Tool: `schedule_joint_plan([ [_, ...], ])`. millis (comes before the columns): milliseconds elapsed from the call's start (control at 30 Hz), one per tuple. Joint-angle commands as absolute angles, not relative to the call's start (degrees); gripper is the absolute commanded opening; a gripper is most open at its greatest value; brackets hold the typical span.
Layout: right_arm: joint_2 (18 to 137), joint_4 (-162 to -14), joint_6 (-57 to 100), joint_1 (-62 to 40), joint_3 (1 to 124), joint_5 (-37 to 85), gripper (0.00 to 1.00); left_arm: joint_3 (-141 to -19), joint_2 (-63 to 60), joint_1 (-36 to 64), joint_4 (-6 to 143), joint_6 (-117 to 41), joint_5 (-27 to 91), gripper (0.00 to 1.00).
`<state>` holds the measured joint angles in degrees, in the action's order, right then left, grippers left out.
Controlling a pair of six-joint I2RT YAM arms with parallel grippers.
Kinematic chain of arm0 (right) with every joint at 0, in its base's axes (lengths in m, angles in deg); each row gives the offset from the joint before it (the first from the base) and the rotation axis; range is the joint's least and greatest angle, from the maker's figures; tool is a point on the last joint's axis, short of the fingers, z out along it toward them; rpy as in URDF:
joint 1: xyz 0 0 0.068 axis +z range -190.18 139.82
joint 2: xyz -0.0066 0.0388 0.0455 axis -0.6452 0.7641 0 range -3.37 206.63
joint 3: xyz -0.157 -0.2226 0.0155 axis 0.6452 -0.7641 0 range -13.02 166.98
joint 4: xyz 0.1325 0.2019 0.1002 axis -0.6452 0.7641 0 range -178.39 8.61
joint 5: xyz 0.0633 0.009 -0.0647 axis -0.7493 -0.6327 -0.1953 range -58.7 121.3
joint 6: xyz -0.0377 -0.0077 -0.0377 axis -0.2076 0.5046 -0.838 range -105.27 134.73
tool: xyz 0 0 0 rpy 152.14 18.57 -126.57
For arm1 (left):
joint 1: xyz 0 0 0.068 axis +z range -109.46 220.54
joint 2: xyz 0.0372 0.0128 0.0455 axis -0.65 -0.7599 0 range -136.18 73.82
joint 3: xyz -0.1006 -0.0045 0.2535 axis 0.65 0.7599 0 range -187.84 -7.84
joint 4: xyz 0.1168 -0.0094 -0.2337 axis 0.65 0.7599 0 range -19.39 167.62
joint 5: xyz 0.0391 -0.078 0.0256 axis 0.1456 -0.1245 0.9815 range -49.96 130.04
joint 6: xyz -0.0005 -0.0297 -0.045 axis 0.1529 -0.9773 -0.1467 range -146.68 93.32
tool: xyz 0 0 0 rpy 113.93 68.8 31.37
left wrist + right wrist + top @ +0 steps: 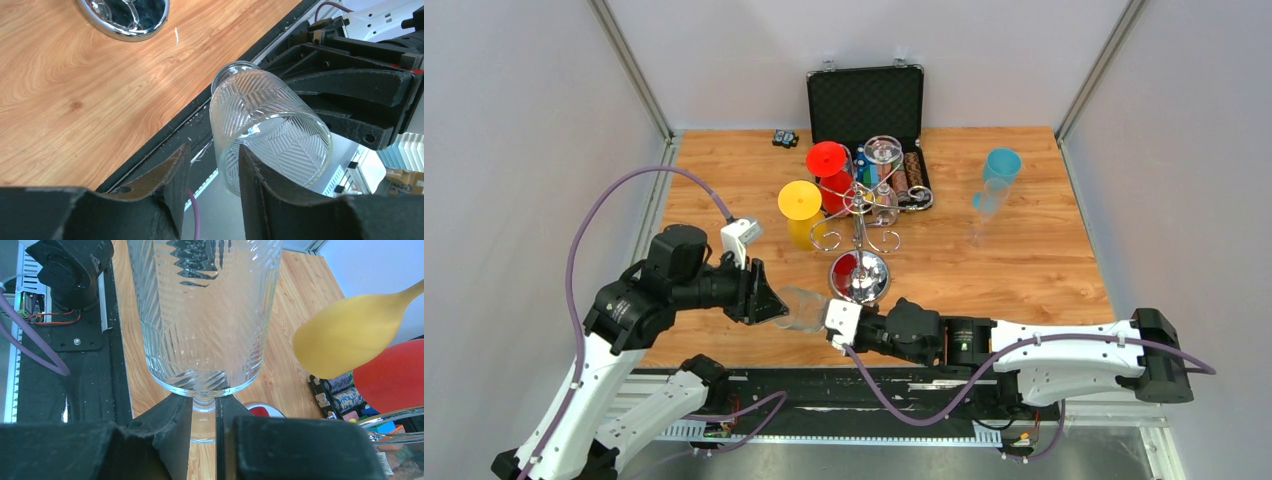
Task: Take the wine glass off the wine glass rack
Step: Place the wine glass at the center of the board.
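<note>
A clear ribbed wine glass (pixel 802 310) lies sideways in the air over the table's near edge, clear of the chrome wine glass rack (pixel 858 277). My right gripper (pixel 839 322) is shut on its stem (pixel 203 415), with the bowl (pixel 205 315) just past the fingertips. My left gripper (pixel 764 300) is open at the bowl's mouth. In the left wrist view the glass (pixel 265 130) has its rim edge between my fingers; one finger (pixel 260 195) overlaps the bowl and the other (pixel 172 172) stands apart from it. The rack base (pixel 125 20) is at the top of that view.
On the rack hang a red glass (pixel 827 160), a yellow glass (pixel 800 200) and a clear glass (pixel 883 150). A blue-topped glass (pixel 996 175) stands at the right. An open black chip case (pixel 864 105) and a small black object (pixel 785 138) sit at the back.
</note>
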<state>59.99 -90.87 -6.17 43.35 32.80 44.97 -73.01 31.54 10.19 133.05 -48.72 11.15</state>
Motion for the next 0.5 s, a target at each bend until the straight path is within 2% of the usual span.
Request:
schedule_joint_plan([
  [0,60.2,-97.9,-6.8,43.8,36.9,46.8,0.00,-75.6,31.9,10.3,134.4,-47.1,10.9,0.46],
  [400,61.7,-97.9,-7.3,43.9,37.2,47.6,0.00,-76.5,31.8,10.3,135.4,-46.7,10.7,0.32],
  [467,62.0,-97.9,-7.3,44.0,37.1,47.7,0.00,-76.4,31.8,10.3,135.4,-46.7,10.6,0.27],
])
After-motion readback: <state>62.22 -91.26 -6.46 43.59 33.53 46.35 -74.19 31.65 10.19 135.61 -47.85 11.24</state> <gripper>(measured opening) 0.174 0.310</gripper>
